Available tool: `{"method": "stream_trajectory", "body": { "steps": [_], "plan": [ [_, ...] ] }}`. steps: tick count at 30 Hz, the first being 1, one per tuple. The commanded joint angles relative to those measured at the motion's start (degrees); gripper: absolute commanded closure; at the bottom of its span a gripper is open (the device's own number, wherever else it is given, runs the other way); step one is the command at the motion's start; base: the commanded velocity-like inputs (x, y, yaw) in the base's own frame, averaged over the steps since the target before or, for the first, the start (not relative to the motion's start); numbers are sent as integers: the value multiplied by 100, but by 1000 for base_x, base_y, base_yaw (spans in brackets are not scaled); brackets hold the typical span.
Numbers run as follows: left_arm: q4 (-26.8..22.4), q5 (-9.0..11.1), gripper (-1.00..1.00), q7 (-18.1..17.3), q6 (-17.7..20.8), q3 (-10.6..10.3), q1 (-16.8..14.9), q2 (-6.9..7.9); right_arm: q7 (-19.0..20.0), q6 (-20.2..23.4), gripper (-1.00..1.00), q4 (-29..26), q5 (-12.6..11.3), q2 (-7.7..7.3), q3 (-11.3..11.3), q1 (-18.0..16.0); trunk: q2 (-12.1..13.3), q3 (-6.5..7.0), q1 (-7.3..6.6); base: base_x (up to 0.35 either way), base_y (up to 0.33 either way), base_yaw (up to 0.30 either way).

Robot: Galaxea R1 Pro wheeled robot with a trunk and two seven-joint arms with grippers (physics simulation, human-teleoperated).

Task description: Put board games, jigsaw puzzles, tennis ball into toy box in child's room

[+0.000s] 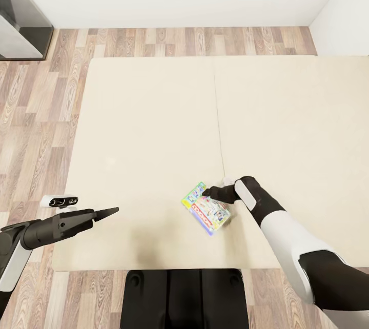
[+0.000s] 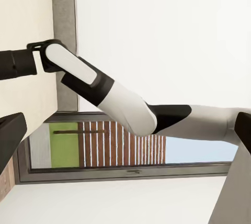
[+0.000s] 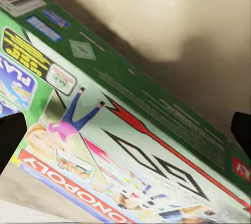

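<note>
even, bright, soft light; faint shadow on wide cream mattress (image 1: pixel 154 129); close green printed game box (image 3: pixel 120 145) slightly blurred.

"MONOPOLY" on red banner of board game (image 3: pixel 120 145)

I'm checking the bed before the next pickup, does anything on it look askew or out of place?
Only one thing stands out: the board game lies at an angle on the bed, near its front edge and not square with the mattress seam. The right tool is at the box's far end. The box looks undamaged, and nothing is spilled.
</note>
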Motion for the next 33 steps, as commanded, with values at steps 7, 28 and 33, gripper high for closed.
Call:
{"method": "stream_trajectory", "body": {
  "steps": [7, 28, 33],
  "plan": [
    [-1, -8, -100, -21, 56, -3, -3, 1, 709, -10, -100, 333, -57, 70, 188, 1, -6, -6, 6, 0, 0, 0],
    [-1, -7, -100, -21, 55, -3, -3, -4, 1131, -81, -100, 352, -141, 143, 193, 1, -6, -6, 6, 0, 0, 0],
    [-1, -8, -100, -21, 56, -3, -3, -1, 1388, -464, -100, 350, -143, 359, 181, 11, -6, -6, 6, 0, 0, 0]
  ]
}}
